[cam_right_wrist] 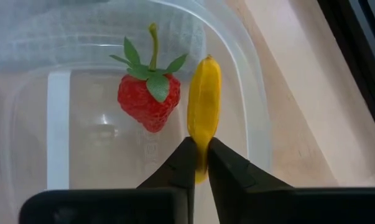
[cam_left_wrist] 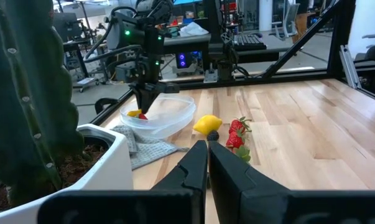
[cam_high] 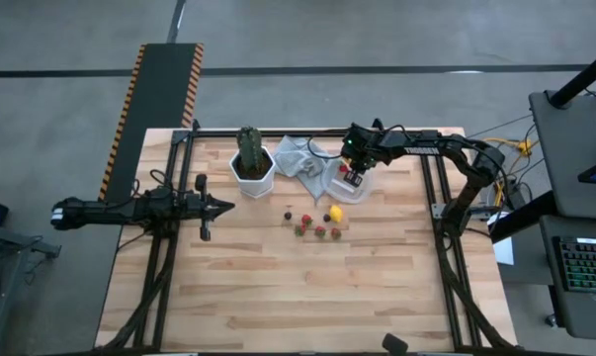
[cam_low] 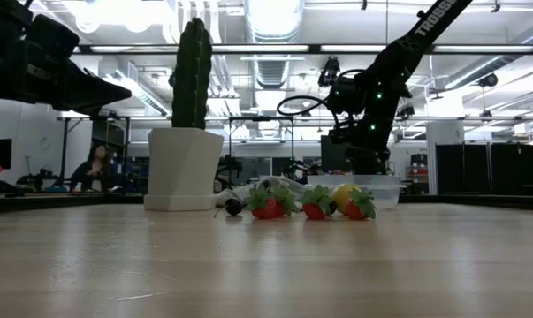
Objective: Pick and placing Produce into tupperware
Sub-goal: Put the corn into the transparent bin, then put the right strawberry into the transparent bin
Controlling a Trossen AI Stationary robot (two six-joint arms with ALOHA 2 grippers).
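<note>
The right gripper (cam_right_wrist: 200, 163) is lowered into the tupperware (cam_high: 348, 184), which sits near the table's (cam_high: 377, 297) far edge, toward the right, just beside a grey cloth (cam_high: 299, 158). Its fingers are pinched on the lower end of a slim yellow piece (cam_right_wrist: 203, 112) (banana-shaped), which stands over the container's floor. 1 red strawberry (cam_right_wrist: 146, 99) lies inside, just beside the yellow piece.

The rest of the produce sits in a loose cluster near the table's middle: a lemon (cam_high: 335, 214), several strawberries (cam_high: 320, 231) and two dark pieces (cam_high: 288, 215).

A cactus in a white pot (cam_high: 251, 168) stands at the far edge, left of the cloth.

The left gripper (cam_high: 225, 207) hangs by the table's left edge, its fingers closed together on nothing.
</note>
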